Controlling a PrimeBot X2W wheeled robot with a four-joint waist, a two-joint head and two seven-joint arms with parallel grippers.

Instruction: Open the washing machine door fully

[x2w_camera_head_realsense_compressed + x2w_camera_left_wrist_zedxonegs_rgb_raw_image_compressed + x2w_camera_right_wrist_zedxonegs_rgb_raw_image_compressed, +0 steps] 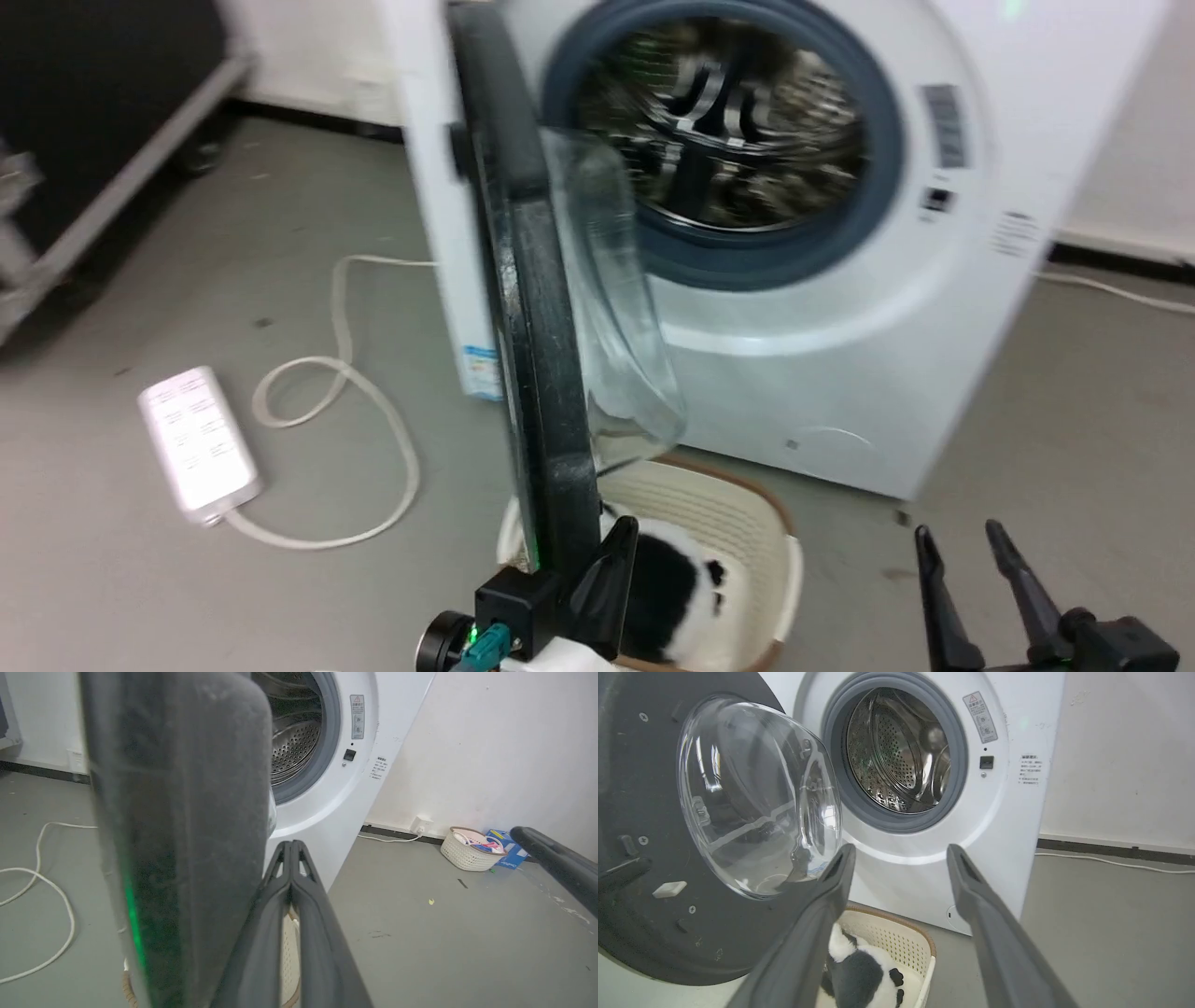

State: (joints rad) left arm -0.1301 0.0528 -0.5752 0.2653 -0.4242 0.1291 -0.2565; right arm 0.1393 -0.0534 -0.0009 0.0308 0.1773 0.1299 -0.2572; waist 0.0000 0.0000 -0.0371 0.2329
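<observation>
The washing machine door (537,327) stands swung out from the white machine (840,373), edge-on to the head view, its clear glass bowl (616,308) facing the drum mouth (728,121). My left gripper (624,539) is shut with nothing in it, and its fingers lie close beside the door's lower rim on the glass side; I cannot tell if they touch. In the left wrist view the door (177,812) looms just left of the left gripper (290,847). My right gripper (966,539) is open, low and right of the door. The right gripper (900,851) points at the machine's front, with the door (644,788) at its left.
A cream basket (738,509) holding a black-and-white plush toy (667,579) sits on the floor under the door. A white power strip (196,448) and its cable (373,411) lie at the left. A small basket (469,851) stands by the right wall.
</observation>
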